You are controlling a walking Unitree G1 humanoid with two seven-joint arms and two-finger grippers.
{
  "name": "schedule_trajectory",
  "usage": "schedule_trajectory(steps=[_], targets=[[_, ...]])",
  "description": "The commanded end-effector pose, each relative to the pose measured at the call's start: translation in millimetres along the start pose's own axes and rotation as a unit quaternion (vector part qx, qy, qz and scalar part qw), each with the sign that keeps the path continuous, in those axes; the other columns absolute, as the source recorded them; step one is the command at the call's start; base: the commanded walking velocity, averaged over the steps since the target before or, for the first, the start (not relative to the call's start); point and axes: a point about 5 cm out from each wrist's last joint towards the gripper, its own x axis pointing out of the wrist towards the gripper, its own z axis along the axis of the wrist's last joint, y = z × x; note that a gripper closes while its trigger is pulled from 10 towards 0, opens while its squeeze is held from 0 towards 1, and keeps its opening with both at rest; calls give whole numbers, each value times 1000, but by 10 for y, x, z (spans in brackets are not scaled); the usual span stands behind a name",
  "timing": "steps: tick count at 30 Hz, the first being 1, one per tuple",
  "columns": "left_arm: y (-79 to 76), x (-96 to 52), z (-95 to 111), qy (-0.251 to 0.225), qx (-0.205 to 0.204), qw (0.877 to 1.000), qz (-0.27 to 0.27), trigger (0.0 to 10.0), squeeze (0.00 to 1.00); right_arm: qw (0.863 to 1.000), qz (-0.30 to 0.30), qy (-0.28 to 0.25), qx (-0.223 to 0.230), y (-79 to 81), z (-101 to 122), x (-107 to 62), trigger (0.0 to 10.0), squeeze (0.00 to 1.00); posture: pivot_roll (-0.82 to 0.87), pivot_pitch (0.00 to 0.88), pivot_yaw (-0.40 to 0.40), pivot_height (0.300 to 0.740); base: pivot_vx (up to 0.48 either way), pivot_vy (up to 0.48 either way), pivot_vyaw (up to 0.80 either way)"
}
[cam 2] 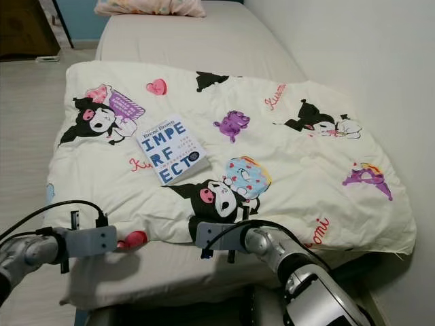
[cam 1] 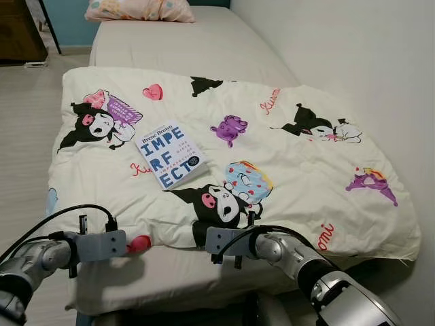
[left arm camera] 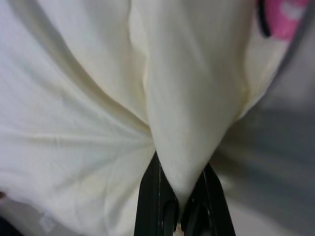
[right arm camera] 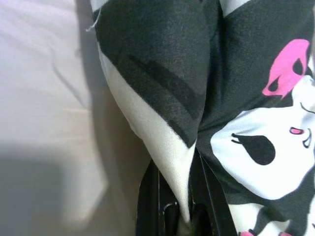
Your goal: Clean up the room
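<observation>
Jaws of left gripper [left arm camera: 179,216] and right gripper [right arm camera: 181,216] each pinch a fold of soft cream cartoon-print blanket [cam 1: 292,170] at the bed [cam 1: 204,41] foot edge. Rectangular book [cam 1: 170,153] lies flat atop the blanket.

A cream cartoon-print blanket [cam 1: 285,163] lies spread across the bed [cam 1: 204,41], a book [cam 1: 170,153] resting on it.

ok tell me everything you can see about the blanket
The blanket is cream, soft-looking fabric printed with black-and-pink cartoon characters, hearts and donuts. It lies spread, slightly rumpled, over the bed. A book rests on it. At its near edge, the left claw and right claw each pinch a fold.
</observation>
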Motion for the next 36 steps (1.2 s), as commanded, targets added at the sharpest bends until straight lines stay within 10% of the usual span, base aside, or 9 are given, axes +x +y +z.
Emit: schedule_trajectory(steps=[1, 13, 36], targets=[[-419, 94, 103, -39, 0, 991, -128, 0, 0, 998, 53, -42, 4, 174, 99, 38, 0, 0, 44, 488, -63, 568, 0, 0, 0], [-701, -89, 295, -82, -29, 954, -285, 0, 0, 989, 134, -61, 22, 335, 40, -19, 0, 0, 51, 486, -56, 568, 0, 0, 0], [-859, -484, 215, -13, -22, 917, -398, 0, 0, 969, 224, -101, 20, 466, 30, -109, 0, 0, 56, 476, -56, 568, 0, 0, 0]])
